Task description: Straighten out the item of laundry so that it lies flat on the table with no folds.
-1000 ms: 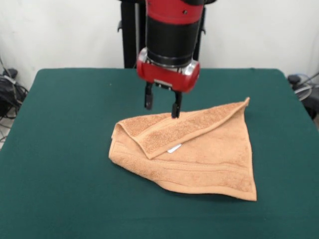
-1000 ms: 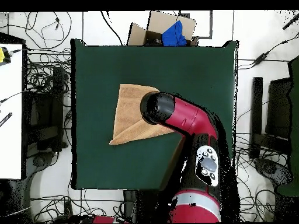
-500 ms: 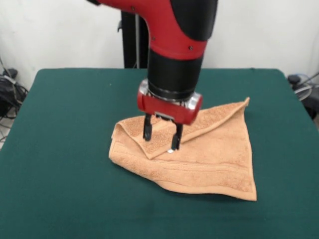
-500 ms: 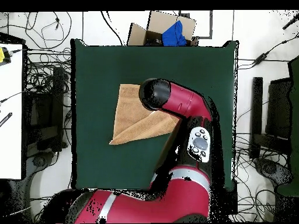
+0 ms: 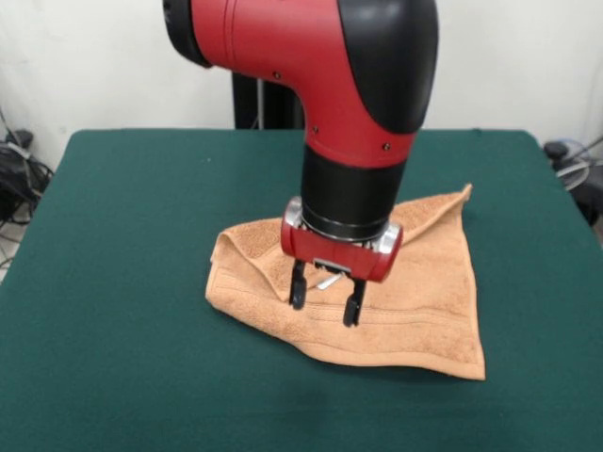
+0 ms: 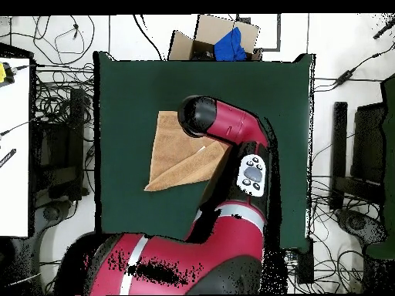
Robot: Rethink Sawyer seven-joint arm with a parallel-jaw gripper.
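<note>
Since a second ago the arm has come forward and down; then the gripper hung over the towel's far folded edge, now it is low over the middle of the towel, fingers spread apart, tips at or just above the cloth, gripping nothing; contact hard to judge; in the overhead view the arm's round head has moved up toward the towel's upper right part and much more of the red body shows at the bottom; towel itself has not shifted.

Left to right in the front view: dark cables on the floor by the left table edge; bare green table; towel lying slightly right of centre, still folded, a flap doubled over along its far side, one pointed corner sticking up to the right, white tag just visible between the fingers; more cables at the right edge; white wall behind.

Overhead, left to right: white bench; cable tangle on the floor; green table with the towel on its left half; cardboard box with blue cloth past the top edge; dark gear on the right.
</note>
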